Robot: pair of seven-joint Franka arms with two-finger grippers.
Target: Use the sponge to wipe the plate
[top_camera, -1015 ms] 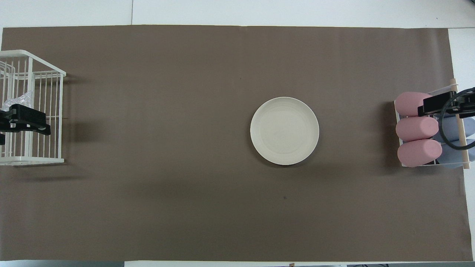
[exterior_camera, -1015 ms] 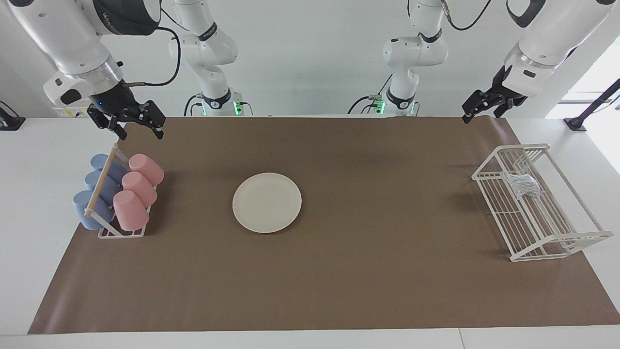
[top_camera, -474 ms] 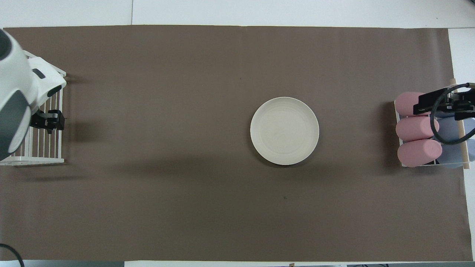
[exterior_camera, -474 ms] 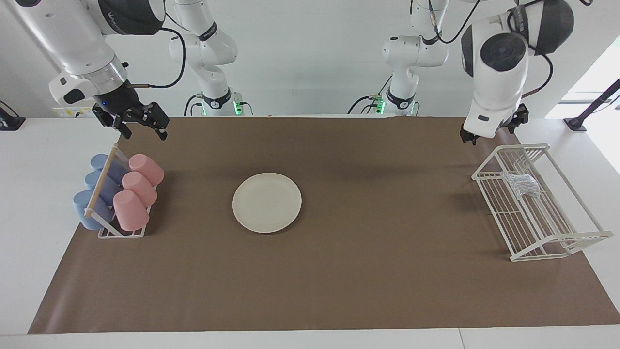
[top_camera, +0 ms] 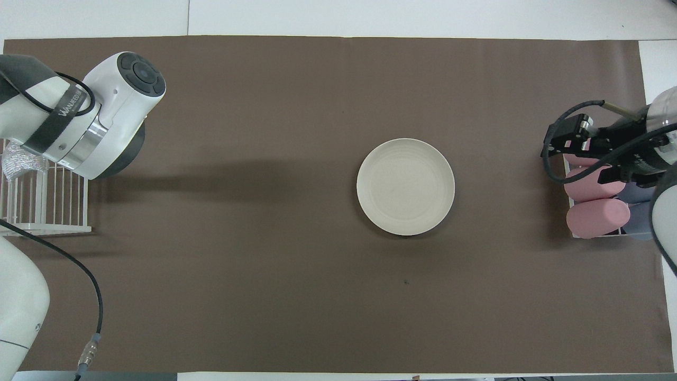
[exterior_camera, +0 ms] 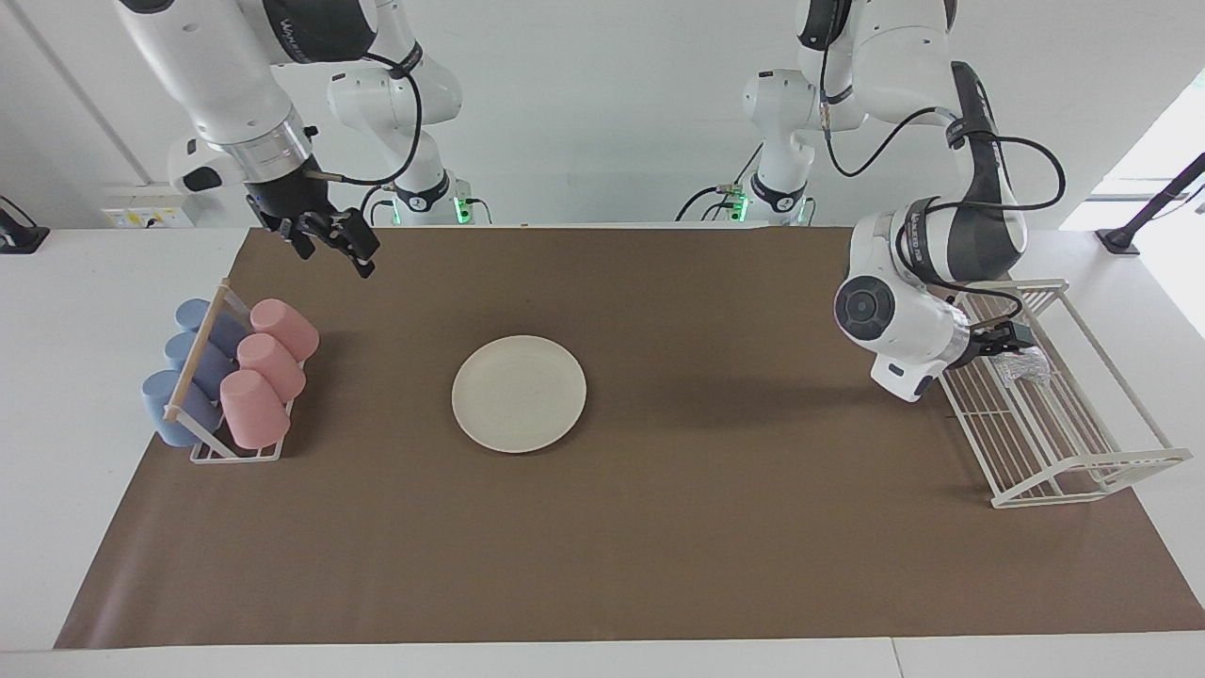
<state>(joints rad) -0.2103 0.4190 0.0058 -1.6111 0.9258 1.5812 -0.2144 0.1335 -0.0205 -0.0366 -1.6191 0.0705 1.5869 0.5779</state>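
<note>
The cream-white plate lies on the brown mat near the table's middle and also shows in the overhead view. The silvery sponge lies in the white wire rack at the left arm's end; it shows as a shiny wad in the overhead view. My left gripper is just above the rack, over the sponge; the arm's wrist hides it from overhead. My right gripper is open and empty, up in the air over the mat beside the cup rack, and shows in the overhead view.
A small rack with pink cups and blue cups lying on their sides stands at the right arm's end. The left arm's bulky wrist hangs over the mat beside the wire rack.
The left arm has swung down and lowered its gripper toward the sponge in the wire rack. The right gripper has drifted from over the cup rack toward the table's middle.
</note>
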